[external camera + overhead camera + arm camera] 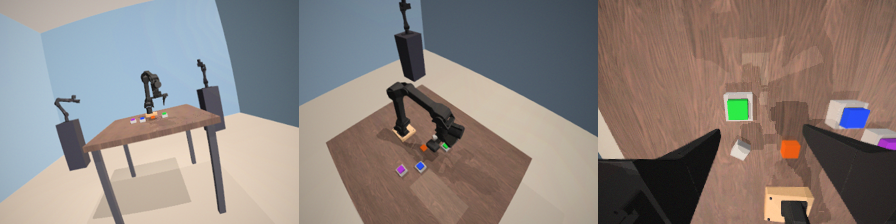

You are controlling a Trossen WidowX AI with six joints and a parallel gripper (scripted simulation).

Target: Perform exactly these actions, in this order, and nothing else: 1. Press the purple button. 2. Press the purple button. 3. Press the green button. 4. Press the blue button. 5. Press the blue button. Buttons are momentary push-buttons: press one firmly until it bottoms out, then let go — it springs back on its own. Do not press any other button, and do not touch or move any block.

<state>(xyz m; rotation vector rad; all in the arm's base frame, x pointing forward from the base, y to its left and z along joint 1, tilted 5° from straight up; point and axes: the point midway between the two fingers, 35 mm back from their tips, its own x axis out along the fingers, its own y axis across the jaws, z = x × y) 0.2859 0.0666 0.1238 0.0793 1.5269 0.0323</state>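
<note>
End effector (441, 145) (165, 100) (760, 130) spread wide, raised above wooden table (489, 158) (129, 136) (658, 60), arm (419, 98) (147, 91) bent.

Below the open claw (442, 143) (158, 100) (762, 129), an orange block (423, 147) (153, 117) (790, 149) and a pale grey block (434, 137) (741, 149) lie apart on the brown wooden table (363, 145) (154, 132) (648, 50). Well away from the claw, beyond the table, dark pedestals (412, 58) (72, 145) carry small black arms (405, 16) (64, 100). Blue walls (357, 32) (106, 58) stand farther from it, above a beige floor (318, 119) (258, 154).

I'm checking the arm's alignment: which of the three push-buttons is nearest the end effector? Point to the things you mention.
The green button (445, 146) (164, 114) (738, 109): it sits closest to the open end effector (760, 130), while the blue and purple buttons lie farther off, side by side.
</note>
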